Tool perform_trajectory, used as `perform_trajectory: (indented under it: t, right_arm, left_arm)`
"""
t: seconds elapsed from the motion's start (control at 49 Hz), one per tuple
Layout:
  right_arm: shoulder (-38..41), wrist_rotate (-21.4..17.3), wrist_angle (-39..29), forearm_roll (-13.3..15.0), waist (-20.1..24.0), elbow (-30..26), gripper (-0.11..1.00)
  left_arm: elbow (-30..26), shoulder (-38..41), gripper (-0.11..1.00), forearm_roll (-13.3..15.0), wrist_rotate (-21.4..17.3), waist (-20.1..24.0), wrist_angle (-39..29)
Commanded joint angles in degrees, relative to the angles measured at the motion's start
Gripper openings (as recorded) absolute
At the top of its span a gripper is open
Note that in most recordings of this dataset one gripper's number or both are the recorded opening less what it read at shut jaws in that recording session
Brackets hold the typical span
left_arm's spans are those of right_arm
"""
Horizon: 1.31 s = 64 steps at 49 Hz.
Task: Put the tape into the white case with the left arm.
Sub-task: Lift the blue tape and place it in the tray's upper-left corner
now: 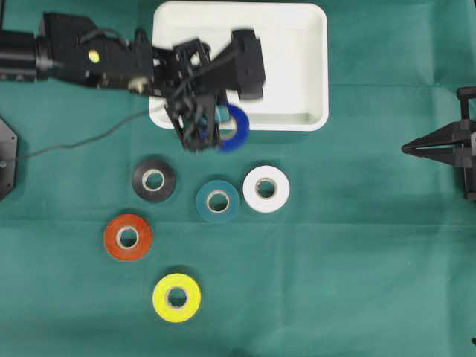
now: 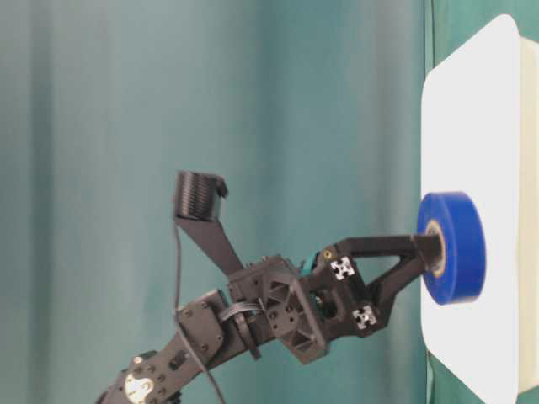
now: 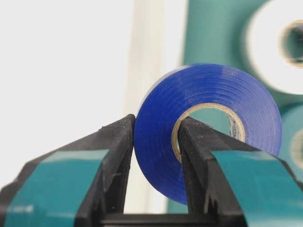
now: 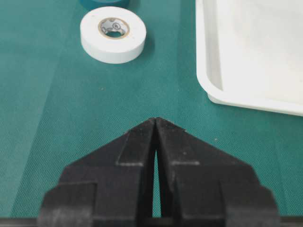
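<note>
Between the teal-striped fingers [image 3: 229, 182] of the left gripper [image 3: 156, 161]: blue tape [image 3: 208, 127], pinched through its wall, one finger inside the cardboard core and one against the outer face. Nearly closed, gripped firmly on the roll, held on edge. Hanging right at the near rim of the white case [image 1: 312, 44], partly over the lip and partly over the green cloth [image 1: 357, 282] in the overhead view.

To finish well: carry further over the rim until the whole roll sits above the bare white floor, not the lip. Lower before letting go, since a roll dropped on edge will likely roll or bounce out over the shallow wall. Better still, tilt the wrist so the roll lands flat. Open only wide enough to free the wall, then lift straight up so the inner finger clears the core without dragging the roll along.

Further out on the cloth: black tape [image 1: 154, 179], teal tape [image 1: 217, 201], white tape [image 1: 265, 188], orange tape [image 1: 127, 237] and yellow tape [image 1: 176, 297], all lying flat, well clear of the path. Worth keeping the trailing cable away from them.

Farthest off, at the right edge: right gripper [image 1: 409, 148], jaws together, holding nothing, well apart from the tray.
</note>
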<state>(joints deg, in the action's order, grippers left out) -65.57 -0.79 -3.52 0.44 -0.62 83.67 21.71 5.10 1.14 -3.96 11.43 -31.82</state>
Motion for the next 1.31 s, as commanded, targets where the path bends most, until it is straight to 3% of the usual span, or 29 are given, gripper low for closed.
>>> perform_trajectory:
  t: [0.0, 0.265, 0.673, 1.285]
  right_arm:
    - [0.35, -0.09, 0.62, 0.09, 0.00, -0.62, -0.10]
    - [0.35, -0.09, 0.53, 0.00, 0.00, -0.62, -0.10]
    - [0.26, -0.09, 0.53, 0.00, -0.09, -0.62, -0.10]
    - [0.26, -0.09, 0.53, 0.00, -0.09, -0.62, -0.10]
  left_arm:
    - [-0.53, -1.93, 0.26, 0.00, -0.62, 2.37, 0.35]
    - [1.23, -2.02, 0.26, -0.09, -2.90, 9.93, 0.97]
    - [4.39, -2.20, 0.26, -0.09, -4.92, 18.19, 3.78]
    - [6.33, -1.93, 0.27, 0.00, -7.47, 20.21, 8.61]
